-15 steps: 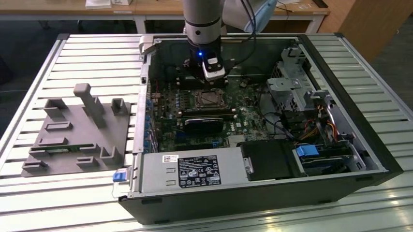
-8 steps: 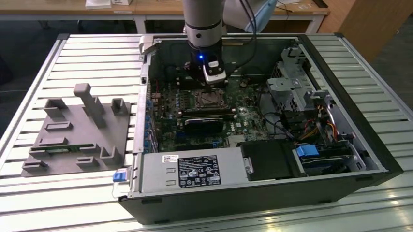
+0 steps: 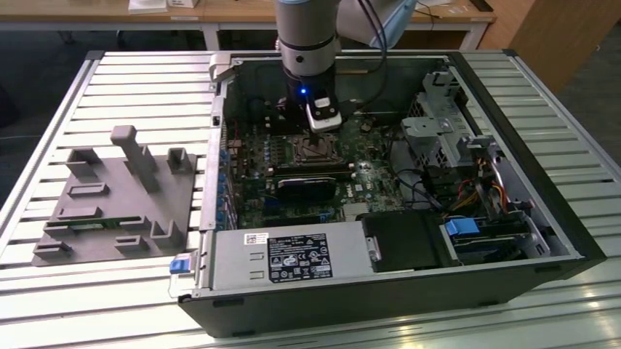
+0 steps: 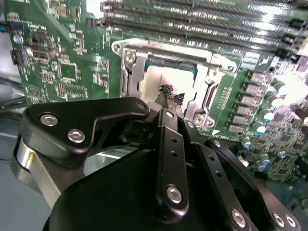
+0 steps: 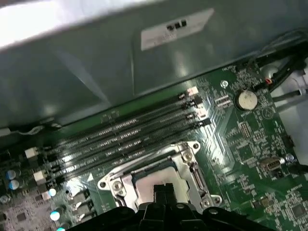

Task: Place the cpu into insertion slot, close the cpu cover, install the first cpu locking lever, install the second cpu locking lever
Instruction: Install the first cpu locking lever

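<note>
With the gripper point(image 4: 171, 94) pinched together and empty right over the cpu point(image 4: 155, 77), which lies in the insertion slot point(image 4: 126, 58), any skewed push down from here could, I judge, tilt the chip off its seat and bend the contacts under it

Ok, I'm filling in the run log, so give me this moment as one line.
gripper: directly over cpu | cpu: in insertion slot | cpu cover: down around cpu
</note>
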Robot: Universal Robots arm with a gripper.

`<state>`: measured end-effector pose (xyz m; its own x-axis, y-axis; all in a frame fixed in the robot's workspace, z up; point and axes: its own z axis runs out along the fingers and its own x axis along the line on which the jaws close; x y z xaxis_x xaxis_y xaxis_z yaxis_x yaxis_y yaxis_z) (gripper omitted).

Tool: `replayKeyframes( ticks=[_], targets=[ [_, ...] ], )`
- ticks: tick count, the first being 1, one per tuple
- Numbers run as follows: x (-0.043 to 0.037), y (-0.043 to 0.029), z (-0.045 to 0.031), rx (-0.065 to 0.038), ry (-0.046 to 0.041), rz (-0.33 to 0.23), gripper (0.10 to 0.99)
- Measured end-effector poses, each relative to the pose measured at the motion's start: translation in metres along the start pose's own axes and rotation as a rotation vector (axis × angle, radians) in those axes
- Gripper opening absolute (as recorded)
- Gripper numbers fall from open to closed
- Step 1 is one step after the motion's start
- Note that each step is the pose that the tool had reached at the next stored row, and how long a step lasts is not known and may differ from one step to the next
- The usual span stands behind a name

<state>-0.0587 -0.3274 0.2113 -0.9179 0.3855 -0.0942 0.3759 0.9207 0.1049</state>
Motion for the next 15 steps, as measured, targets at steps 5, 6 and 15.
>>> replayKeyframes(
  ticks=[5, 6, 15],
  targets=[
    [-0.0029, -0.0067, -0.0005, 0.002, -0.0009, 0.001, 0.102],
    [-0.0034, -0.0079, -0.0005, 0.003, -0.0011, 0.001, 0.102],
    [-0.0043, -0.0098, -0.0005, 0.014, 0.0005, -0.001, 0.102]
  ],
)
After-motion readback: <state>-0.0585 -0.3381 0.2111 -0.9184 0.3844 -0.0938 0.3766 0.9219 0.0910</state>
